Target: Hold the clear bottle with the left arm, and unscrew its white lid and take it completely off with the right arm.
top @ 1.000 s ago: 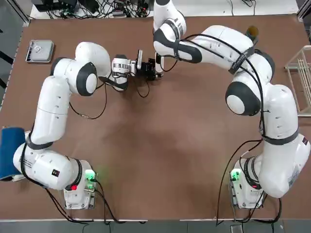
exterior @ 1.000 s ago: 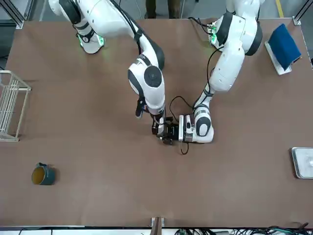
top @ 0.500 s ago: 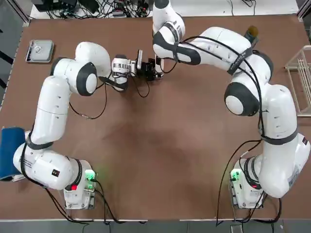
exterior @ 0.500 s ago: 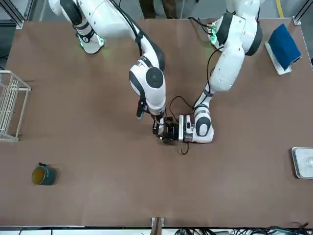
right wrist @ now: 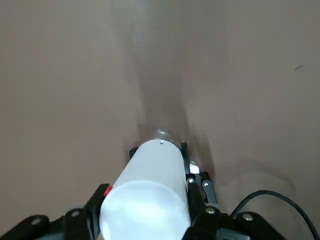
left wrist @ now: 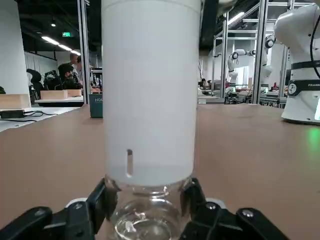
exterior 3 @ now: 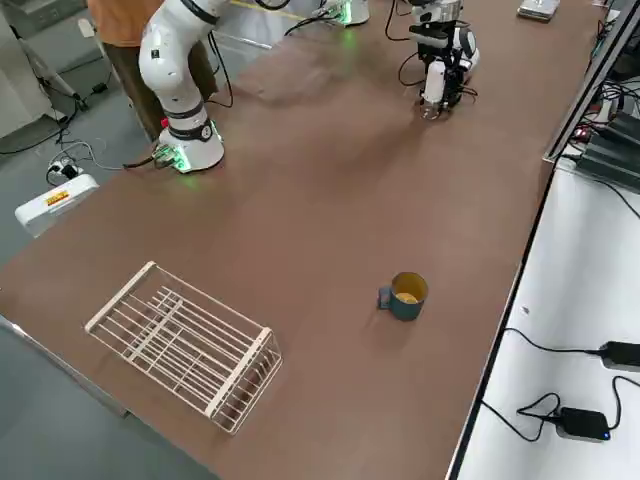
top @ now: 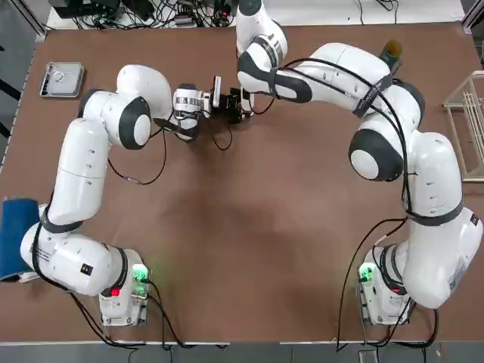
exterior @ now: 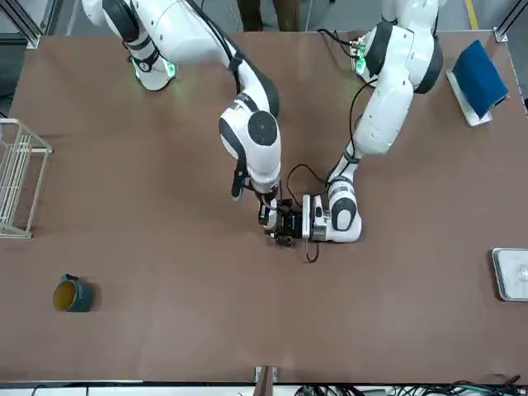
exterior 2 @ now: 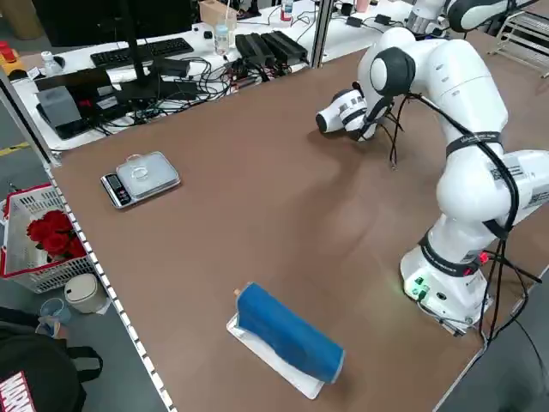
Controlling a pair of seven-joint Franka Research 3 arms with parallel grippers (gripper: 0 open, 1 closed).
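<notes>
The clear bottle stands upright just above the table in the far middle, with my left gripper shut on its glass body from the side. The tall white lid sits on top of the bottle. My right gripper comes down from above and is shut on the white lid. Past the lid's end a bit of the clear bottle shows. In the top view the left gripper and right gripper meet and hide the bottle. The front view shows the same pairing, left gripper beside right gripper.
A square metal tray lies at the far left corner and a blue roll at the left edge. A wire rack stands at the right edge. A teal mug with an olive top sits far right.
Both grippers, still joined at the bottle, have stayed nearly in place. The right arm's wrist has turned slightly.
</notes>
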